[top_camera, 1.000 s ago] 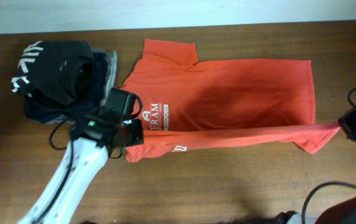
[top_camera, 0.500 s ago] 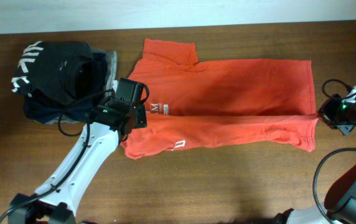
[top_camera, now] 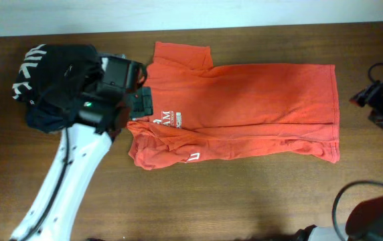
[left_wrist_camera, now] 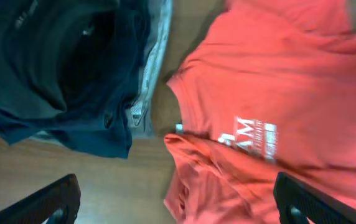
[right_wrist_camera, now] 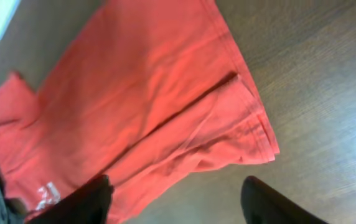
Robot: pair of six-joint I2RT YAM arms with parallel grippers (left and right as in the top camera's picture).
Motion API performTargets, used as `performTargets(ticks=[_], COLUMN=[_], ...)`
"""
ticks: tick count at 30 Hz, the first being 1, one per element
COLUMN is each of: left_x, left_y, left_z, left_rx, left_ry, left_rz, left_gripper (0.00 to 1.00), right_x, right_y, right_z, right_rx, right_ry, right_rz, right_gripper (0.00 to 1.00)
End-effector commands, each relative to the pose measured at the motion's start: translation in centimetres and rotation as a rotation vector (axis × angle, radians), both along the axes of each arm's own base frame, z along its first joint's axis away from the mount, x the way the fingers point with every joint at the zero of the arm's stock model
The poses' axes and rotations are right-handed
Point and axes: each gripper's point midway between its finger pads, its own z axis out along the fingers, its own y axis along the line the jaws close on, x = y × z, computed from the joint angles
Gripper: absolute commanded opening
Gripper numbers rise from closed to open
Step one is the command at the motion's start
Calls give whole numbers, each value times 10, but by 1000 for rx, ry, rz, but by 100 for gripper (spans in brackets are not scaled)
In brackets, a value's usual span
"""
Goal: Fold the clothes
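Folding the shirt point(top_camera: 258, 94) lengthwise, we see its near strip laid over the front, on the table point(top_camera: 245, 201). Our left gripper point(left_wrist_camera: 178, 205) and right gripper point(right_wrist_camera: 175, 199) gape empty; we should pinch the far edge at both ends, lifting evenly.

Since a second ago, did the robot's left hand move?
Yes. The left gripper moved away from the robot's own side, from in front of the dark clothes pile to right beside it.
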Motion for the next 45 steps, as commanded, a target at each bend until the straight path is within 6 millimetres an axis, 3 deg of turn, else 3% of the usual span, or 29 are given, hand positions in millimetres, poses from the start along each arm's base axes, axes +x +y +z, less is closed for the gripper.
performTargets(ticks=[1,3,5,6,8,9,10,11,14,19,21,24,26,29,34,37,39,41,42,43,44,45], left_x=[-13,-17,-17,-15,-8,-5,-1,2,18,89,132,179,215,254,281,282,272,262,259,257,253,245], left_y=[-11,-19,-21,-21,-23,-24,-30,-37,-56,-56,-63,-71,-77,-83,-79,-79,-78,-80,-75,-72,-67,-60], left_z=[18,10,4,1,-8,-12,-20,-26,-35,-22,-27,-51,-81,-117,-161,-175,-188,-175,-157,-142,-117,-79], left_rx=[-64,-86,-86,-81,-80,-86,-120,-159,-314,-349,-329,-328,-330,-331,-344,-344,-347,-372,-361,-356,-347,-315], left_ry=[2,45,66,74,88,97,118,138,166,79,29,-12,-55,-136,-176,-165,-105,-65,-64,-72,-84,-105], left_rz=[-71,-116,-125,-127,-131,-135,-160,-196,-298,-377,-410,-417,-420,-406,-320,-315,-309,-324,-325,-329,-334,-350], left_gripper=[99,99,99,96,79,78,84,99,99,99,99,99,99,95,90,89,91,91,91,91,91,91], right_x=[-8,-9,-7,-5,3,6,10,13,30,63,69,72,68,55,29,28,31,33,30,28,27,26], right_y=[15,36,41,43,45,46,47,46,40,38,46,55,62,70,83,85,81,62,45,40,39,38], right_z=[33,37,33,32,29,27,22,19,6,-19,-32,-38,-38,-42,-46,-46,-47,-56,-66,-70,-76,-86], right_rx=[-18,24,12,6,3,4,10,14,35,69,90,99,111,144,186,189,169,88,33,22,29,56], right_ry=[-79,-112,-104,-101,-106,-105,-97,-93,-94,-118,-89,-75,-58,-3,79,85,80,125,198,223,251,286], right_rz=[57,167,209,216,234,241,249,252,233,266,289,319,328,341,406,411,410,339,237,210,189,159], right_gripper=[75,73,72,72,68,68,68,68,75,74,74,74,73,70,66,66,69,61,40,27,22,28])
